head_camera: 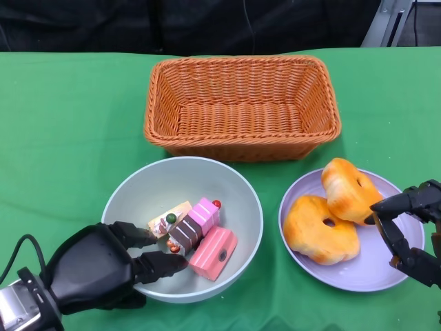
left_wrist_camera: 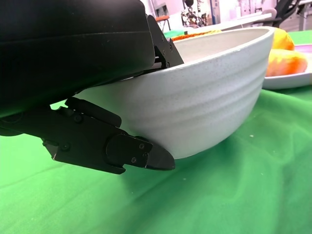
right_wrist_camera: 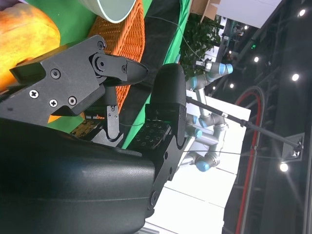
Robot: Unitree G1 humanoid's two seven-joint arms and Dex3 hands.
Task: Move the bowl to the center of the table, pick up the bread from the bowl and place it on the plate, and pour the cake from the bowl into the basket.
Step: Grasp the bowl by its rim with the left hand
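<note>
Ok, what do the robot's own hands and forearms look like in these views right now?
Both are matte black. The left hand has a rounded, glossy shell and blunt segmented fingers, with a silver forearm and a thin black cable looping beside the wrist. The right hand looks more angular: flat plate-like links. Its wrist view shows screw heads on those plates and a dimpled pad on one finger.

One basket (head_camera: pixel 242 107) stands on the table (head_camera: pixel 62 124), woven and orange-brown. There is one bowl (head_camera: pixel 141 186), pale grey, and one plate (head_camera: pixel 358 272), lilac. Two pieces of bread lie on the plate: one (head_camera: pixel 320 229) nearer the bowl, the other (head_camera: pixel 350 189) leaning partly on it. In the bowl are three toy cake pieces: a pink block (head_camera: pixel 213 252), a pink-and-brown slice (head_camera: pixel 194 225), and a tan slice (head_camera: pixel 169 218) with small toppings. Two robot hands show, the left (head_camera: pixel 103 265) and the right (head_camera: pixel 406 231).
</note>
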